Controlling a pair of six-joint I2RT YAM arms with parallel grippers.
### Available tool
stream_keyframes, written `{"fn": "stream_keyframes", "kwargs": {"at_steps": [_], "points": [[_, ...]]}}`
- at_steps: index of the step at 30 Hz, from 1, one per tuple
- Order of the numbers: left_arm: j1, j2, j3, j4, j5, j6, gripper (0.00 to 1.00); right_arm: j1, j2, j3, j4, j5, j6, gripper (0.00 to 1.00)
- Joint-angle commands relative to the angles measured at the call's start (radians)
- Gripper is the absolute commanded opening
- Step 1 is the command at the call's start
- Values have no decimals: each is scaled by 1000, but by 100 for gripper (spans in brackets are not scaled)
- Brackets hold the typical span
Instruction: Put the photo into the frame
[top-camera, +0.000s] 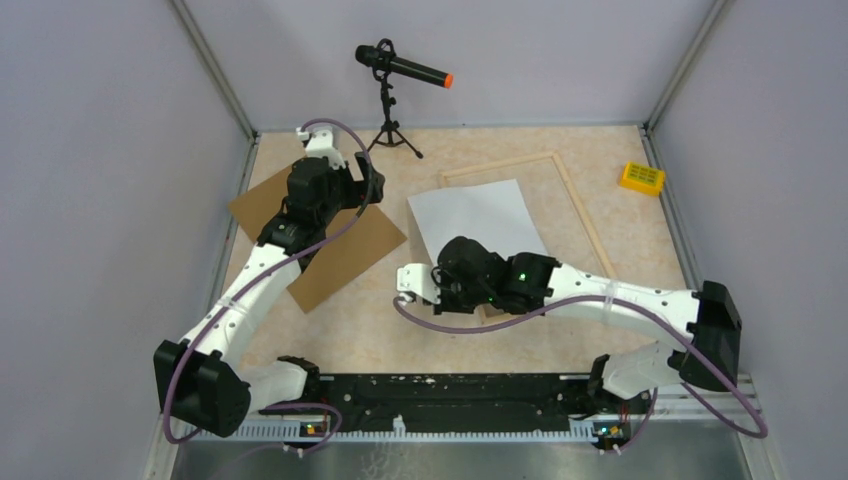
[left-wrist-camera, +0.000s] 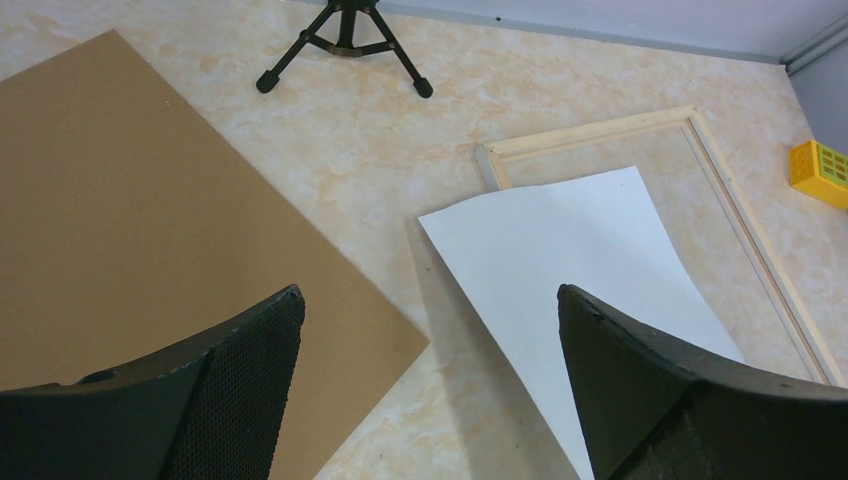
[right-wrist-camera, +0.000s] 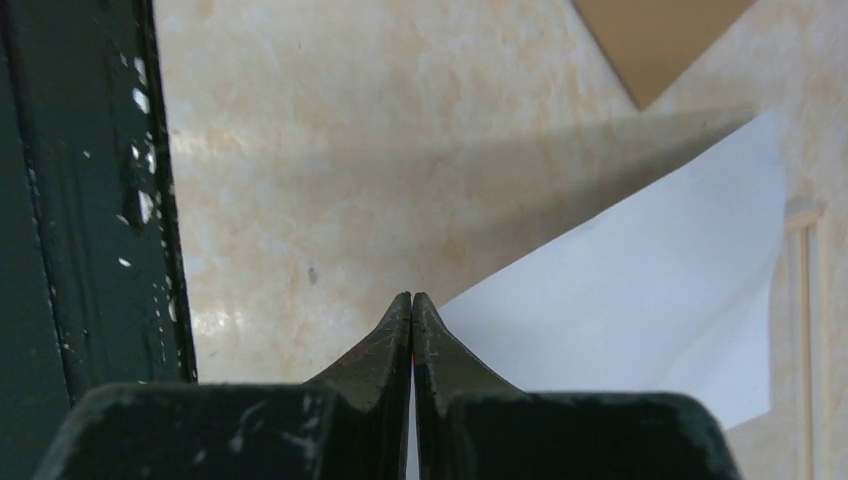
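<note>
The photo (top-camera: 480, 215) shows only its plain white side and overlaps the left part of the pale wooden frame (top-camera: 580, 208), which lies flat at the back right. My right gripper (top-camera: 440, 265) is shut on the photo's near left corner, lifting it so the sheet (right-wrist-camera: 640, 300) curves up off the table. In the right wrist view the gripper (right-wrist-camera: 412, 297) has its fingers pressed together with a white sliver between them. My left gripper (left-wrist-camera: 428, 292) hangs open over the brown backing board (left-wrist-camera: 130, 230), holding nothing. From there the photo (left-wrist-camera: 590, 250) and frame (left-wrist-camera: 600, 132) lie to the right.
The brown backing board (top-camera: 335, 250) lies left of the photo, under the left arm. A microphone on a small tripod (top-camera: 395, 70) stands at the back. A yellow block (top-camera: 641, 178) sits at the back right. The black base rail (top-camera: 450, 395) runs along the near edge.
</note>
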Motion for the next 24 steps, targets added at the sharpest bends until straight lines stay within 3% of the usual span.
{"fn": "stream_keyframes", "kwargs": {"at_steps": [1, 10, 15, 16, 18, 20, 22, 24], "points": [[4, 5, 24, 36, 26, -14, 99, -87, -126, -111, 83, 60, 84, 0], [2, 0, 20, 37, 31, -17, 99, -250, -194, -290, 197, 95, 113, 0], [2, 4, 18, 46, 46, -21, 99, -256, -144, -260, 215, 224, 211, 0], [2, 4, 16, 47, 47, -23, 99, -261, -134, -244, 226, 254, 268, 10], [2, 7, 15, 50, 46, -27, 99, -267, -112, -238, 272, 286, 418, 50], [3, 7, 16, 49, 48, -29, 99, -267, -65, -244, 309, 274, 569, 72], [2, 0, 16, 46, 38, -29, 99, -259, 2, -247, 339, 276, 717, 86], [2, -6, 19, 40, 16, -28, 99, -225, 72, -229, 334, 401, 782, 92]]}}
